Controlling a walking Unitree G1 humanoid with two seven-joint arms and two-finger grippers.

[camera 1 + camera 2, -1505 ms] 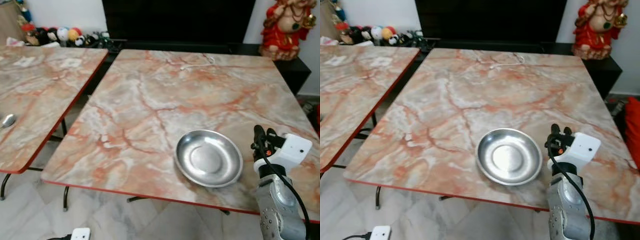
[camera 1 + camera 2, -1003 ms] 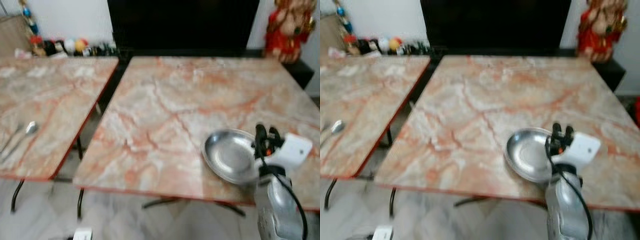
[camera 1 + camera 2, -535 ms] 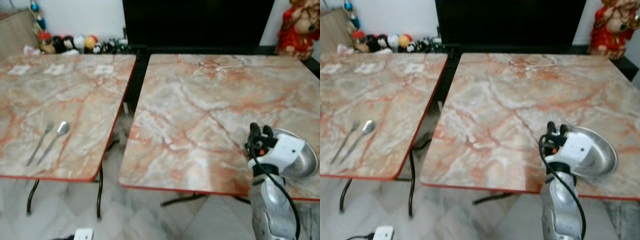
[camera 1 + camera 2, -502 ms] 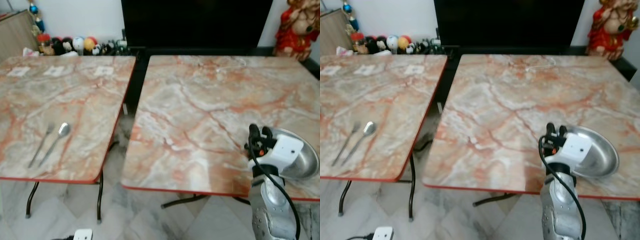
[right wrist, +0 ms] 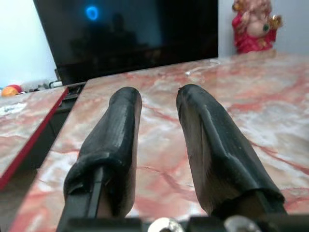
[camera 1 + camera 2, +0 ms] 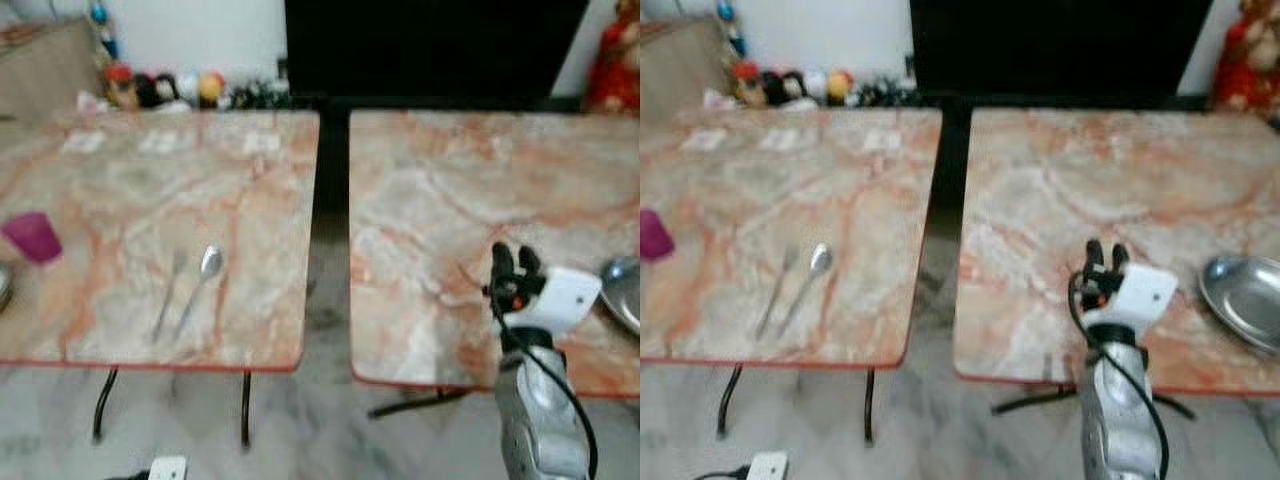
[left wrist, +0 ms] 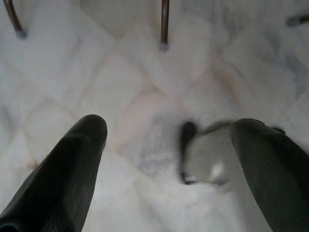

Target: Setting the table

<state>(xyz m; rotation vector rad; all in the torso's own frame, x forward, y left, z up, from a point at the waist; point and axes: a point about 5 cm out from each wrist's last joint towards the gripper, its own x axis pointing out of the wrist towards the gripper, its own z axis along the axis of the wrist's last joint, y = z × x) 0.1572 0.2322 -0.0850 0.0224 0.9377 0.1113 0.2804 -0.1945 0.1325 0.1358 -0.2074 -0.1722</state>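
Where two marble-patterned tables fill the frame, the left table (image 6: pixel 120 300) carries a purple cup (image 6: pixel 32 237) at far left, then a fork (image 6: pixel 168 293) beside a spoon (image 6: pixel 200 287). Right of the gap, the right gripper (image 6: pixel 512 262), fingers slightly apart and empty, rises before the right table (image 6: pixel 430 240); a steel plate (image 6: pixel 1245 298) sits at right edge. The left gripper (image 7: pixel 164 145) hangs spread over pale floor tiles (image 7: pixel 125 87).

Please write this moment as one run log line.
right gripper: raised, empty | plate: right table | spoon, fork, purple cup: left table

Head cams fwd-down — tables (image 6: pixel 200 200) (L wrist: floor (image 7: pixel 145 96)).
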